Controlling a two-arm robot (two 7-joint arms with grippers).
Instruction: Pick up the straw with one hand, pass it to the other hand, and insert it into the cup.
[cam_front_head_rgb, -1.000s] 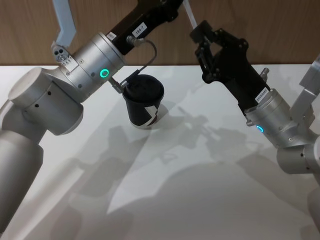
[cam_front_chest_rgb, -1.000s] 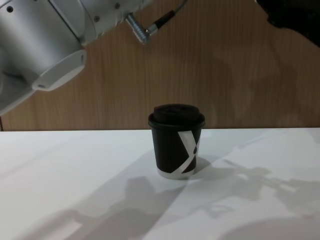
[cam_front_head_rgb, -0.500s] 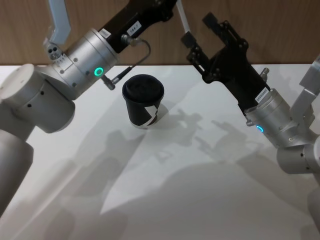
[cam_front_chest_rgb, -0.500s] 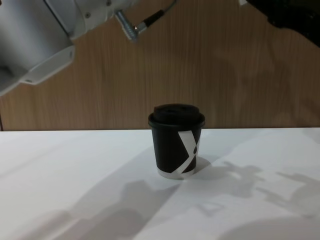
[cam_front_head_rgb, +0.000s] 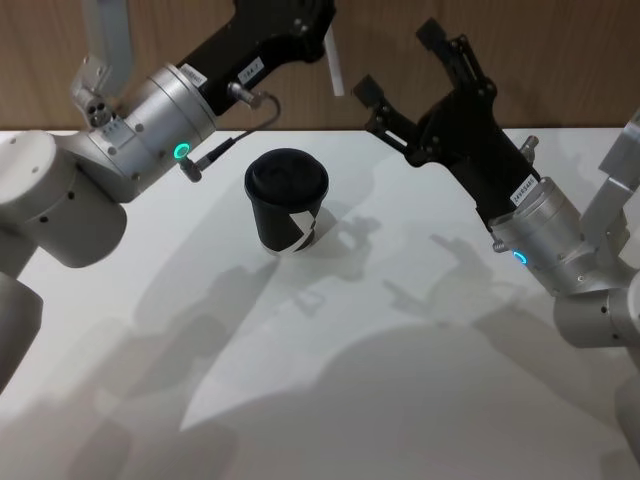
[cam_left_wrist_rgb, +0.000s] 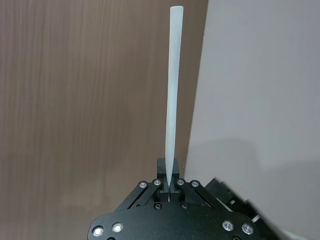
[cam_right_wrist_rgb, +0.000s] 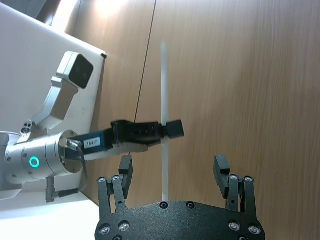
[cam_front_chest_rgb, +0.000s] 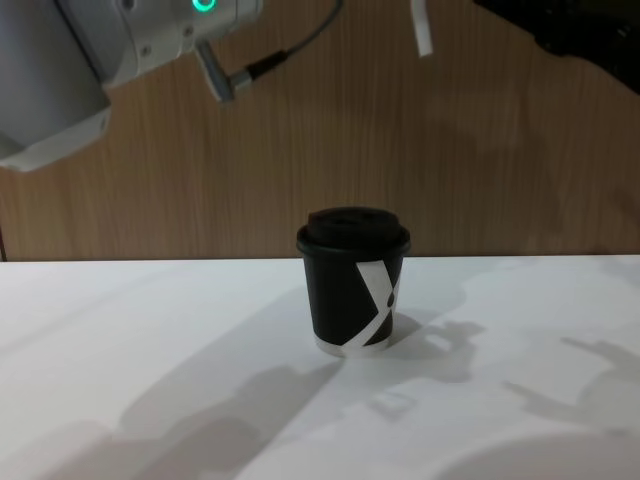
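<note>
The straw (cam_front_chest_rgb: 421, 28) is cut by the chest view's top edge, right of centre (just its lower end hangs in). In the head view its upper length is hidden behind the left gripper (cam_front_head_rgb: 319, 17) at top centre; in the left wrist view the fingers (cam_left_wrist_rgb: 161, 170) hide its base.

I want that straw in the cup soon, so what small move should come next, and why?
Probably swing the left gripper across so the straw hangs above the cup, then lower it. The left gripper is shut on the straw, the right gripper stands open and apart from it, and the straw's lower end sits high, off to the cup's right.
</note>
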